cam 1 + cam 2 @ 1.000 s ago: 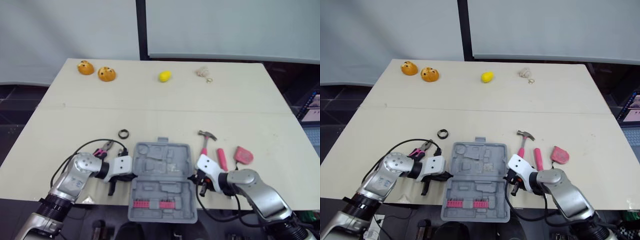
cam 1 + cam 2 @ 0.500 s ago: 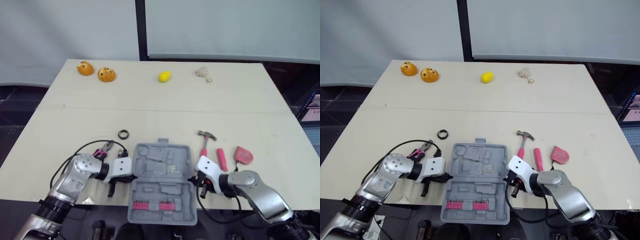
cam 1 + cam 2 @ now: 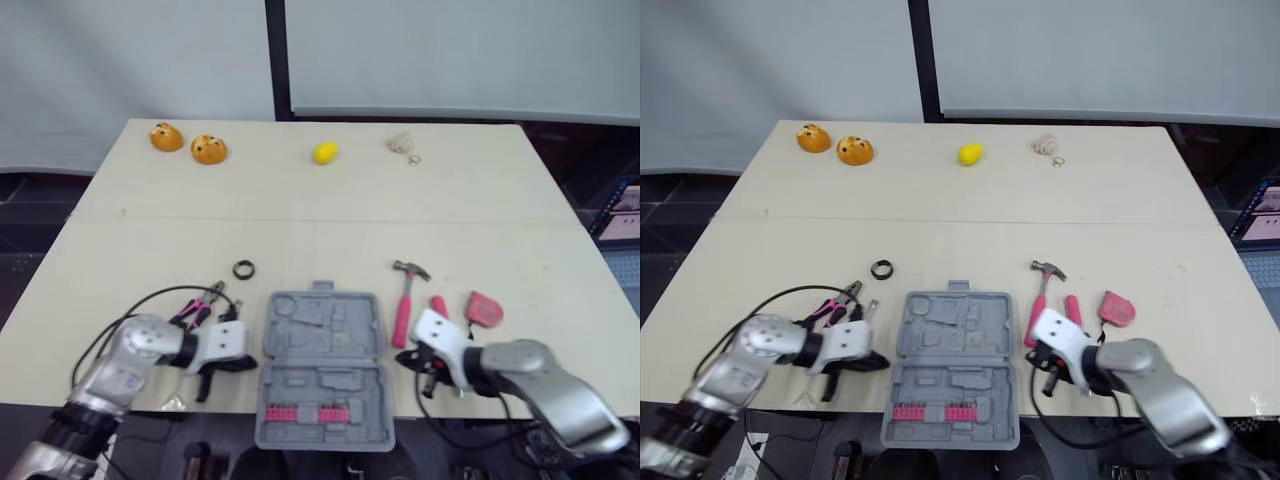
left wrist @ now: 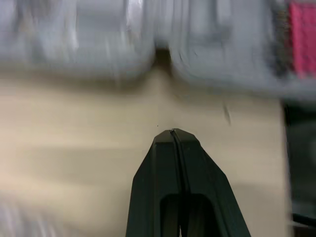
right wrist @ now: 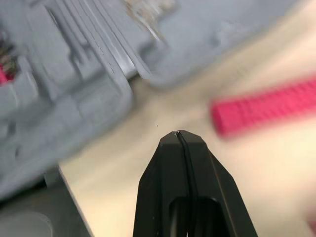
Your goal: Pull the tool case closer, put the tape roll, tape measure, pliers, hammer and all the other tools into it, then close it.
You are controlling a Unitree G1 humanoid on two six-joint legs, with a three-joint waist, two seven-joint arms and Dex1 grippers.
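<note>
At desk [image 3: 420,215] near edge, case [image 3: 322,365] lies open. Left end effector [image 4: 171,132] and right end effector [image 5: 177,134] flank it, both pinched closed, empty, not touching it.

The tool case [image 3: 322,365] is moulded from grey plastic, and its surface is matt with raised ribs. The desk [image 3: 300,215] is covered with a smooth, matt top of pale beige. The hammer [image 3: 404,308] is made with a dull metal head and a pink handle, which looks like plastic or rubber. The 2 fingers of the left hand [image 4: 171,131] are formed in smooth black plastic with a faint shine.
</note>
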